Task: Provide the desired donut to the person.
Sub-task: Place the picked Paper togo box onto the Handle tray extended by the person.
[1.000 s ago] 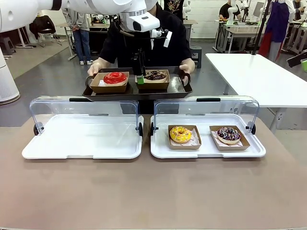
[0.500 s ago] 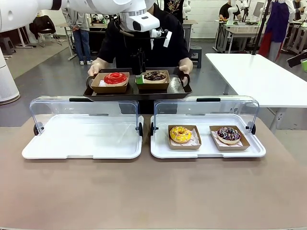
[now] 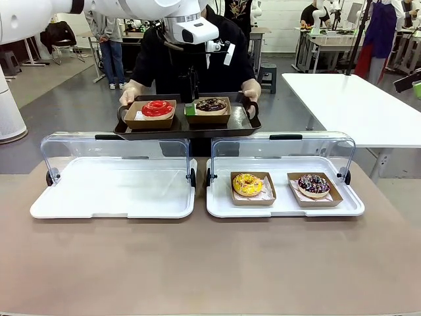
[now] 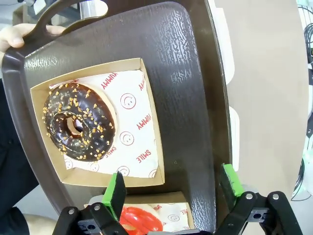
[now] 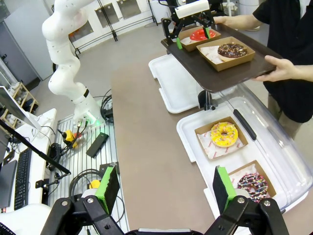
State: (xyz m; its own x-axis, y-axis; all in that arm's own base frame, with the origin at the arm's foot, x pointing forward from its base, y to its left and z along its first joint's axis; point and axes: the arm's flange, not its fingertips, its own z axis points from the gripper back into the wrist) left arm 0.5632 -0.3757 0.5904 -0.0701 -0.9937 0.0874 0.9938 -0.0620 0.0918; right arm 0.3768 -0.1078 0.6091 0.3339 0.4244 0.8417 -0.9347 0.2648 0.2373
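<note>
Front view first: I've got the left hand (image 3: 191, 105) hanging over the dark brown plastic serving tray (image 3: 243, 122) that the person in the black overshirt (image 3: 197, 62) holds up at the far side. Its green-padded fingers are spread wide, nothing between them. From here the hand sits between the two cardboard boats on that tray, the red-glazed donut (image 3: 157, 107) to the left, the chocolate donut with nut crumbs (image 3: 211, 104) to the right.

Left wrist view, looking down along the fingers: the chocolate donut lies in its brown paper boat on printed white paper, well ahead of the fingertips; one green pad (image 4: 116, 192) stands just at the near edge of that boat, the other over bare tray. A sliver of the red donut shows at the bottom edge, between the fingers.

Right wrist view: the right hand (image 5: 166, 191) hovers high and well back from the surface, pads spread apart, holding nothing. Below it I see the white lidded display tray (image 5: 188, 128) with the yellow-iced donut (image 5: 224, 133) and the sprinkled dark donut (image 5: 253, 182), each in its own boat.

Back on the front view, the second white display tray (image 3: 112, 191) sits at the left on the brown surface (image 3: 210, 263), its clear cover raised.
</note>
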